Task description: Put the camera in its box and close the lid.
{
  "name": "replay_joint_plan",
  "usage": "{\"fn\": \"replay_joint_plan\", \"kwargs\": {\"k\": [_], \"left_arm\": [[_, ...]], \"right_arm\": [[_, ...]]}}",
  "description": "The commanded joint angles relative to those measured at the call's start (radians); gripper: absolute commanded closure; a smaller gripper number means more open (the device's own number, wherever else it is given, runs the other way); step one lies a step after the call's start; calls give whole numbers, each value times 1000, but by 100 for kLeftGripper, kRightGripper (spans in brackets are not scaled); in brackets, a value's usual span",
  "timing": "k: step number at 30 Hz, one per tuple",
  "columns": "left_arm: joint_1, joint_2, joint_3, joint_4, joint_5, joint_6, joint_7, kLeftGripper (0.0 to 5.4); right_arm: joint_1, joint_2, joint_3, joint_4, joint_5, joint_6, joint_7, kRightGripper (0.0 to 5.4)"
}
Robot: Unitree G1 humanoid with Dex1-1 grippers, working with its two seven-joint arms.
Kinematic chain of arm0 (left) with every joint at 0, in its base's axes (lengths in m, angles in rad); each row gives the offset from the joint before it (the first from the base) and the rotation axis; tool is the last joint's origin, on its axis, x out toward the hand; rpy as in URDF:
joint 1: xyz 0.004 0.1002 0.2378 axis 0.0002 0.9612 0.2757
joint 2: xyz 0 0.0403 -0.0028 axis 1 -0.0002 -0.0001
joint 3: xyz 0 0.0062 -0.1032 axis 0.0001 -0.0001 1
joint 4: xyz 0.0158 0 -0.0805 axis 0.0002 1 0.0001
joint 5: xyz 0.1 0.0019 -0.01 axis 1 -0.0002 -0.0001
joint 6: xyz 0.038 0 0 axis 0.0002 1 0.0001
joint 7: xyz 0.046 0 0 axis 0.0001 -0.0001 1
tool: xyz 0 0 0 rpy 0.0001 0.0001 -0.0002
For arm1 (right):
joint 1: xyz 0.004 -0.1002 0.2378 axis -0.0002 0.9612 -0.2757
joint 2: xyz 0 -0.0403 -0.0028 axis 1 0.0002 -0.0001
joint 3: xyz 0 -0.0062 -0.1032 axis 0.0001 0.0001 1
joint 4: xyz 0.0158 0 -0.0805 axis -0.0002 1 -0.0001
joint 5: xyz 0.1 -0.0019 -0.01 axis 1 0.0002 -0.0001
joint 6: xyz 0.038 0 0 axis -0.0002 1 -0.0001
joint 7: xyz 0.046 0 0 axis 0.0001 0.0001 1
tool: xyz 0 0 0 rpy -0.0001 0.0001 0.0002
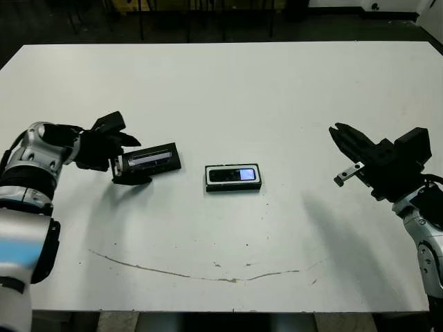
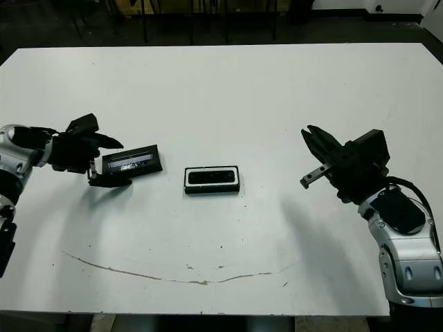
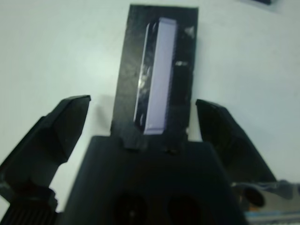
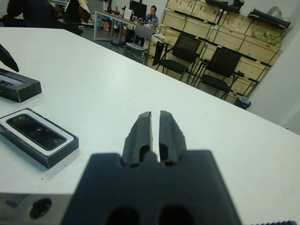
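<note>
Left wrist view: lid between wide-spread, empty left gripper fingers.

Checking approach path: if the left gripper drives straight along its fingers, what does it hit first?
The table top. The lid lies flat between the left gripper's open fingers, which slant downward, so any advance likely brings their tips onto the table.
</note>
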Motion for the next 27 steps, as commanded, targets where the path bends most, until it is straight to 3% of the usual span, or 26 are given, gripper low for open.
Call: {"fn": "replay_joint_plan", "kwargs": {"k": [1,15,27], "left_arm": [[42,21,6,11,6,37,4,31],[54,34,0,-19,9,97,-35,279],[109,-5,54,-126,-100,105,-105,293]], "right_arm": [[14,-10,1,9,0,17,4,540],[9,-6,6,14,-12,11,-3,540],[11,-7,3,18,-11,25,-8,540]]}}
